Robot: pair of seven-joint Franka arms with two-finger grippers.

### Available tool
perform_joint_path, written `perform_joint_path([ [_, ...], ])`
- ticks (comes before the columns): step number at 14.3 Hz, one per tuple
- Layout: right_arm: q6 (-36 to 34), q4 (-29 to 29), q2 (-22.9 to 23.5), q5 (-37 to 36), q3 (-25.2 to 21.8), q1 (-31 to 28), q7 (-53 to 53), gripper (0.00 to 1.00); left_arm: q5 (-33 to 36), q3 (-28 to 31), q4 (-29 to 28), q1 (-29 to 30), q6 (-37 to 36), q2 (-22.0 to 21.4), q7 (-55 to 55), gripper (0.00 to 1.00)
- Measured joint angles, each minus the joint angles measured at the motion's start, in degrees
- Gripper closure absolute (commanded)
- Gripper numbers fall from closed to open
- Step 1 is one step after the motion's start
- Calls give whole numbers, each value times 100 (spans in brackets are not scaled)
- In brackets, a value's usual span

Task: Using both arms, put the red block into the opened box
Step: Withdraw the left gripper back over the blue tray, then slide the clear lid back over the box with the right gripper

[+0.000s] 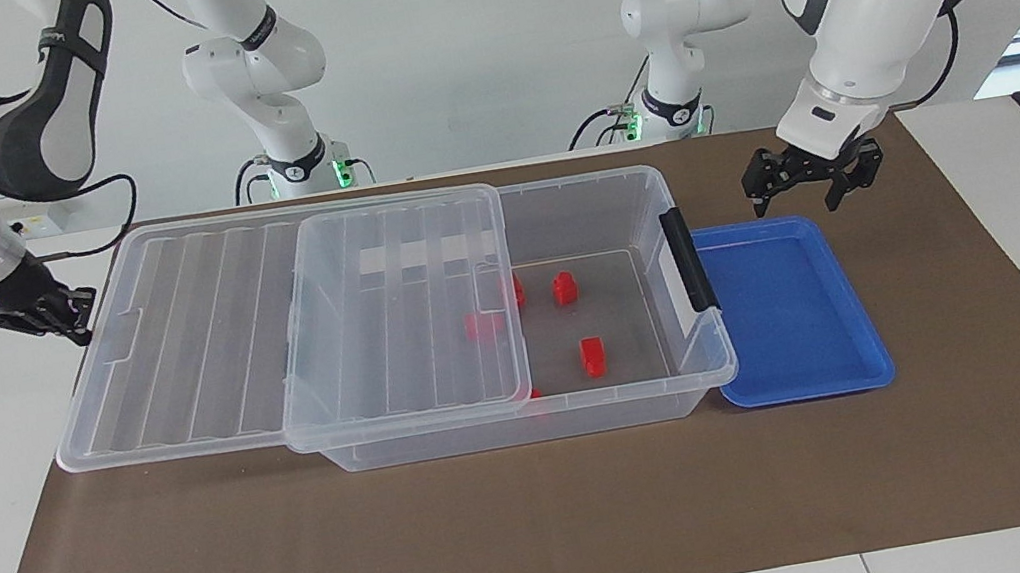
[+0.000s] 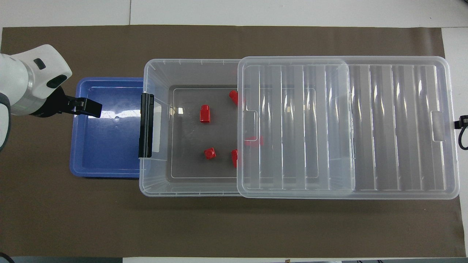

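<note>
The clear box [image 1: 511, 426] [image 2: 190, 64] stands mid-table with its black latch [image 1: 690, 272] [image 2: 146, 129] at the left arm's end. Its ribbed lid [image 1: 203, 332] [image 2: 384, 128] is slid toward the right arm's end, so part of the box is uncovered. Several red blocks lie on the box floor, among them one red block [image 1: 564, 287] [image 2: 204, 113] and another [image 1: 592, 356] [image 2: 210, 153]; others sit half under the lid. My left gripper [image 1: 793, 202] [image 2: 95, 109] hangs open and empty above the blue tray. My right gripper [image 1: 71, 327] [image 2: 461, 122] is shut, empty, beside the lid's outer end.
A shallow blue tray [image 1: 792, 315] [image 2: 106, 146] with nothing in it lies against the box's latch end. A brown mat [image 1: 546, 524] covers the table under everything.
</note>
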Motion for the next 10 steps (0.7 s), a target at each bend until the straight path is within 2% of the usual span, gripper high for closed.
perform_joint_path([
  [6, -3, -4, -1, 10, 9, 185, 329, 100, -24, 7, 532, 205, -567, 0, 263, 0],
  [10, -11, -53, -2, 25, 275, 593, 1390, 100, -59, -1, 597, 205, -901, -19, 264, 0],
])
